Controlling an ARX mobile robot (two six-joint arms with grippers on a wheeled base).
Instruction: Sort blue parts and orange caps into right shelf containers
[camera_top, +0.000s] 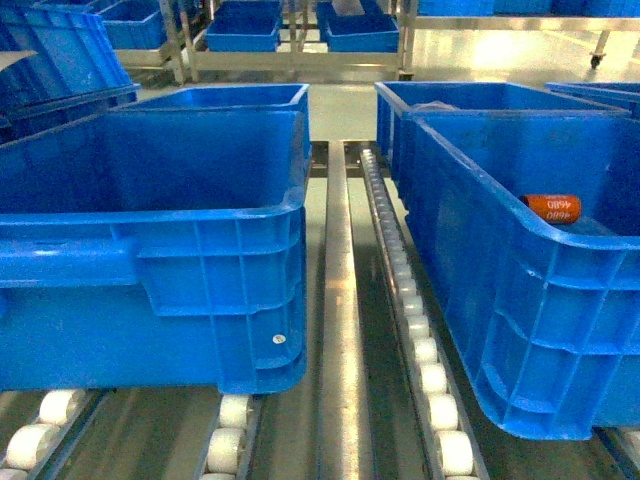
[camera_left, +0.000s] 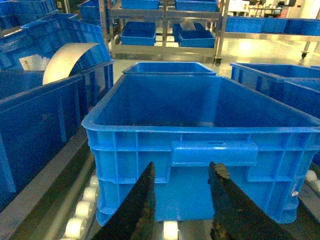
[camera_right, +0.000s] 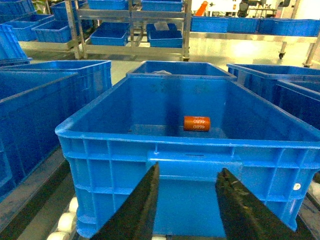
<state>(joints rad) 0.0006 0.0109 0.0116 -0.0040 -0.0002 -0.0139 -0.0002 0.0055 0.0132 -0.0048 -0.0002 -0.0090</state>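
Two large bright blue ribbed plastic bins sit on roller rails, left bin (camera_top: 200, 250) and right bin (camera_top: 520, 300); a small orange cylindrical cap (camera_right: 196, 123) lies on the right bin's floor toward its far right, long axis running left-right. Right hand (camera_right: 187, 210), black fingers apart and empty, hangs just outside that bin's near wall, so the cap lies ahead and slightly right of it. Left hand (camera_left: 182, 205), also spread and empty, faces the left bin; the right arm looks nearer.
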